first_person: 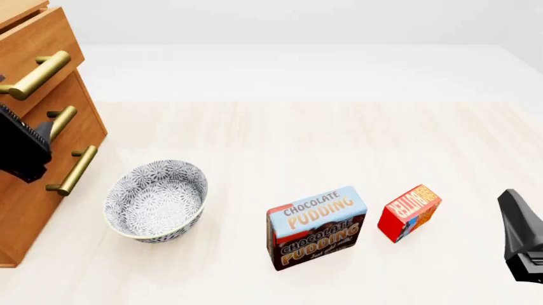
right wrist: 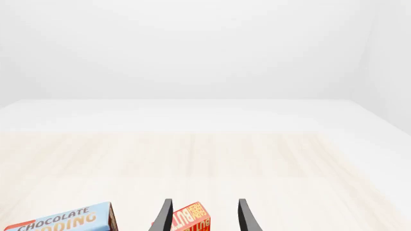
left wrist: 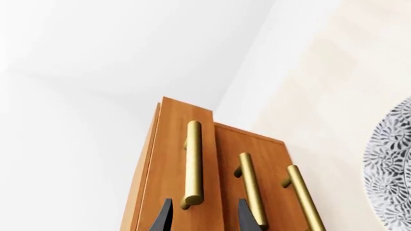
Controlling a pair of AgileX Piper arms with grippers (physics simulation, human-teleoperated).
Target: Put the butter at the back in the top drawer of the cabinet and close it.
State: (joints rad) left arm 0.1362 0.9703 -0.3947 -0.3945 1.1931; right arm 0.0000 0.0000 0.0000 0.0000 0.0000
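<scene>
The butter is a small red-orange box lying on the table at the front right, right of the pudding box. In the right wrist view the butter shows between my right gripper's open fingers, just beyond their tips. My right gripper is empty and hovers right of the butter. The cabinet stands at the far left. Its top drawer sticks out slightly past the two lower ones. My left gripper is open in front of the drawer fronts, with the top brass handle just ahead of it.
A blue-and-brown chocolate pudding box stands at front centre. A patterned grey bowl sits between it and the cabinet and shows at the edge of the left wrist view. Two lower drawer handles protrude from the cabinet.
</scene>
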